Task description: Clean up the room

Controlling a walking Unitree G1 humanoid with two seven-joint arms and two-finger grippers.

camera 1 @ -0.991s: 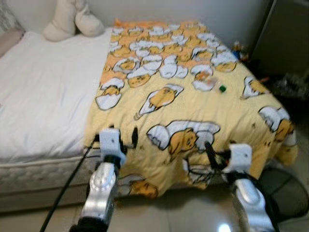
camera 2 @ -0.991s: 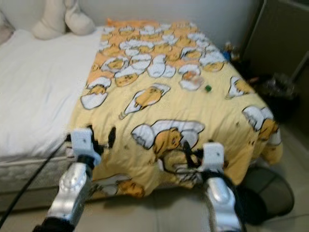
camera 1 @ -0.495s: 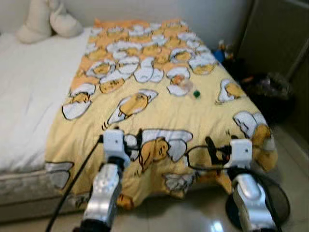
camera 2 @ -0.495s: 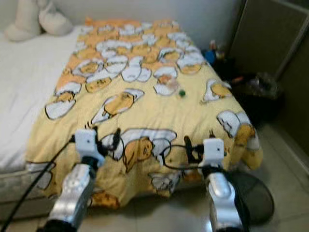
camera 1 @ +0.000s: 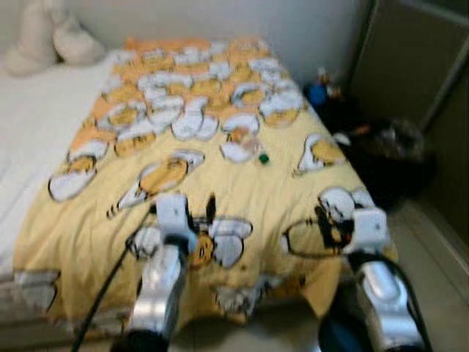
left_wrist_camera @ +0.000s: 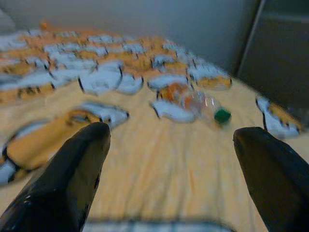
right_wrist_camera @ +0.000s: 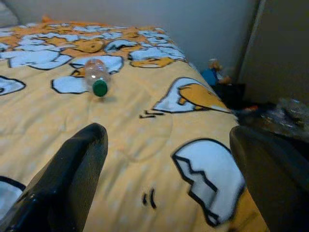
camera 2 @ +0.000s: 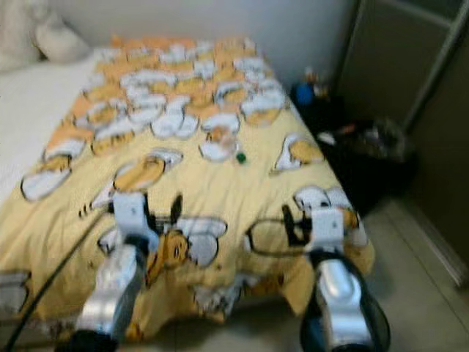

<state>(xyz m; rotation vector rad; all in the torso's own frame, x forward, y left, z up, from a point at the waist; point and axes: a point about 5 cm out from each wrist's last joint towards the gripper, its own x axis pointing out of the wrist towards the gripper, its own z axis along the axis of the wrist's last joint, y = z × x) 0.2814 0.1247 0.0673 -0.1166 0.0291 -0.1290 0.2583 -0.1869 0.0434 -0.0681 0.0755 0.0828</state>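
1. On the bed, upon the yellow quilt with its printed egg-and-character pattern, lies a small clear plastic bottle with a green cap. It is on its side, near the middle of the quilt and well apart from both grippers.

2. Both arms are raised in front of the robot, above the near edge of the bed. The left gripper has its jaws spread wide and holds nothing; the right gripper is the same, spread and empty.

3. I judge the task is at its beginning: the bottle is not yet picked up, and the robot must come closer before either arm can reach it.

4. Beside the bed, by the dark cabinet, dark clutter lies on the floor, so more tidying seems left there.

5. The quilt looks soft and a little wrinkled. The bottle is round, smooth and probably light, so it may roll. A cream cushion sits at the head of the bed on the white sheet.
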